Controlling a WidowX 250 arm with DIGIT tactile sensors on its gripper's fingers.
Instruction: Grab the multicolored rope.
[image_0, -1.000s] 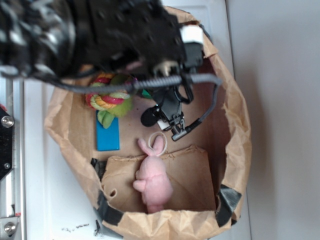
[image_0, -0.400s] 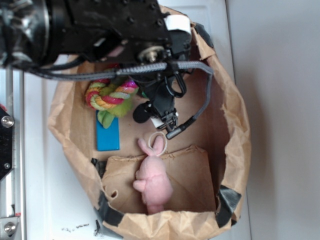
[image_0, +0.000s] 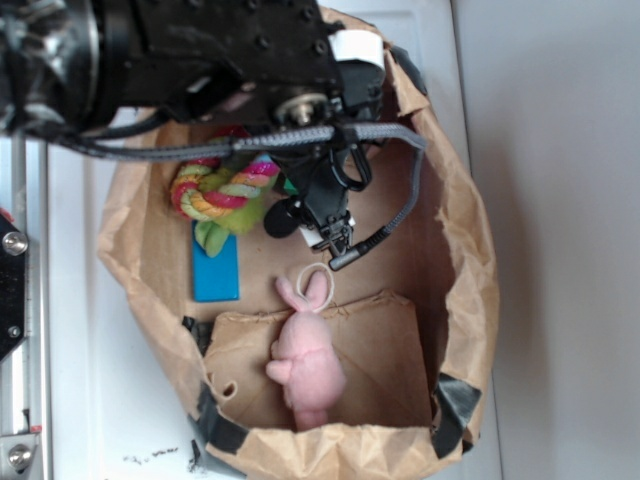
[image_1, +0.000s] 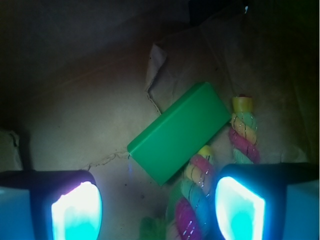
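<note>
Two jaws apart, above multicolored rope (image_1: 192, 210)

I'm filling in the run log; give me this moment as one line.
gripper: open, above bag floor | multicolored rope: ungrasped, partly between fingers, nearer one side | green block: touching rope | pink bunny: apart

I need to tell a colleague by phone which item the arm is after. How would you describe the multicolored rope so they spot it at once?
Look inside the brown paper bag, at its far end under the black arm. The multicolored rope lies there, just above the flat blue block. It alone is twisted, striped pink, yellow and green; the pink bunny is plain.
</note>
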